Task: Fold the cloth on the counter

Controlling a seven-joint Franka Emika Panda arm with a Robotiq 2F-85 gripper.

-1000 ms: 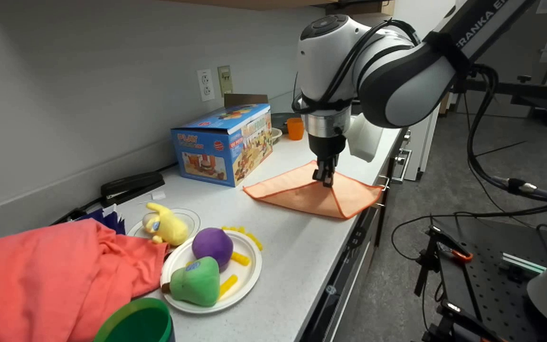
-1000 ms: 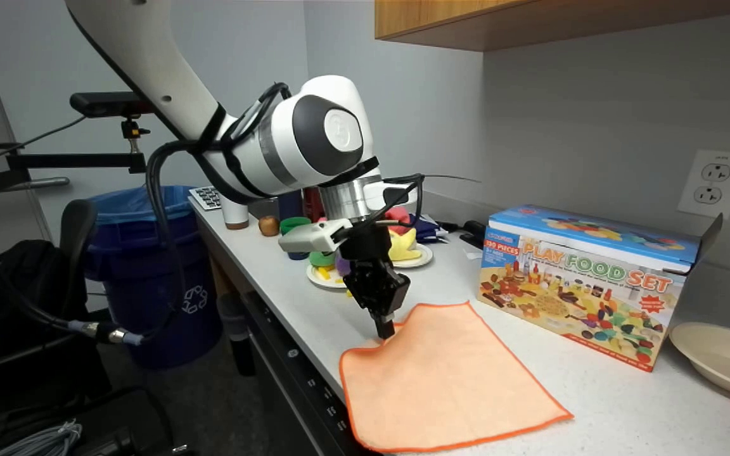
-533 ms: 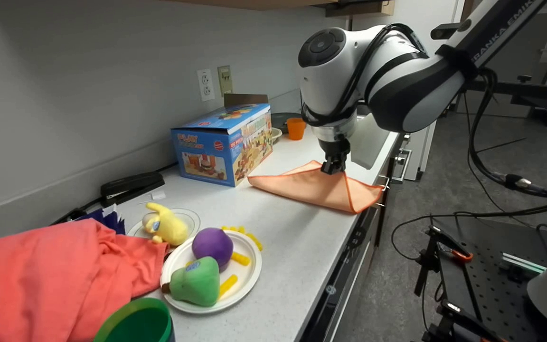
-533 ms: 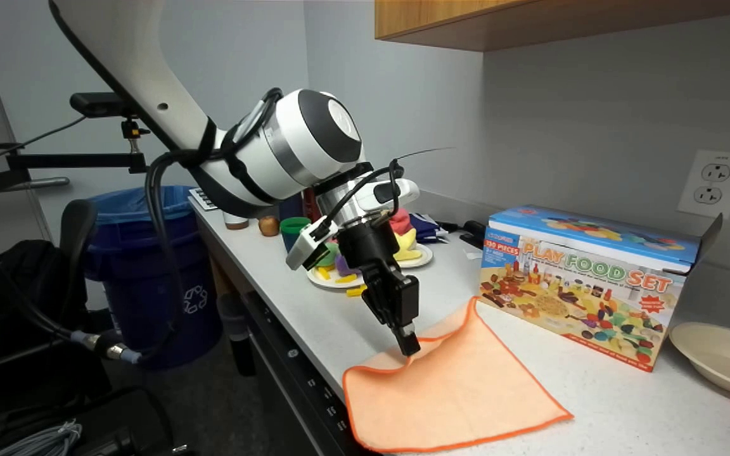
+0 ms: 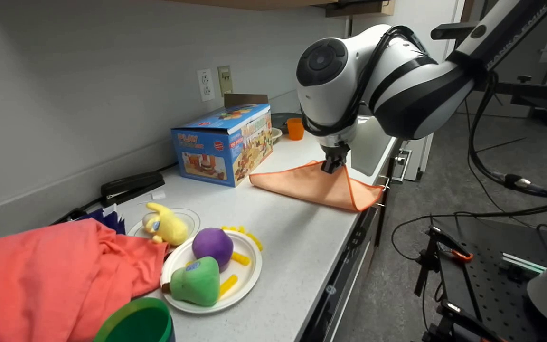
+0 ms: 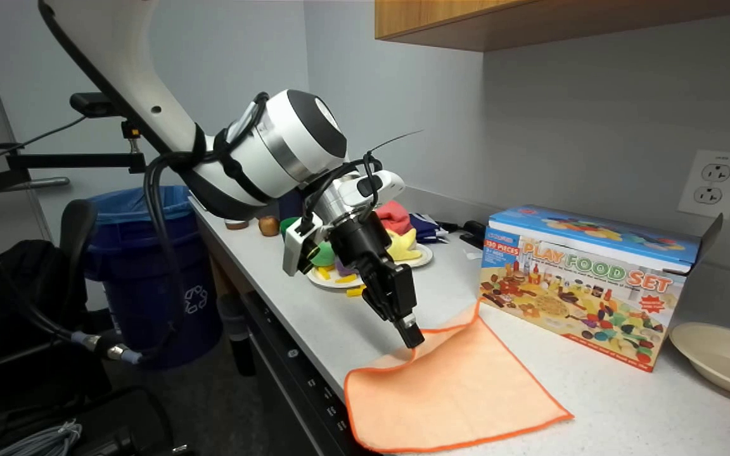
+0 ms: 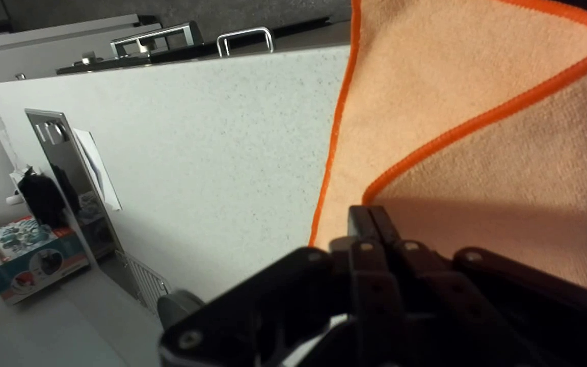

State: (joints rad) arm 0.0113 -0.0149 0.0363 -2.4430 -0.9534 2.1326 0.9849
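Note:
The peach cloth [image 5: 302, 185] with its orange border lies on the light grey counter [image 5: 283, 266], one side raised and partly turned over the rest. In an exterior view the flat part of the cloth [image 6: 454, 392] reaches to the counter's front edge. My gripper [image 7: 369, 209] is shut on the cloth's edge; in the wrist view the orange hem runs into its fingertips, which are pressed together. Tilted over the cloth, the gripper [image 6: 412, 335] holds that edge a little above the layer underneath. The bit of hem between the fingers is hidden.
A blue play food box [image 6: 580, 285] stands beside the cloth, near the wall, with a beige bowl [image 6: 723, 361] past it. Toward the counter's opposite end are a plate [image 5: 249, 280] of plush food, a coral-red fabric heap [image 5: 55, 280] and a green cup [image 5: 136, 323].
The gripper has tilted and carried the gripped edge up and inward over the cloth, mostly in the first half second. More of the cloth's underside now faces outward. The grip has stayed shut.

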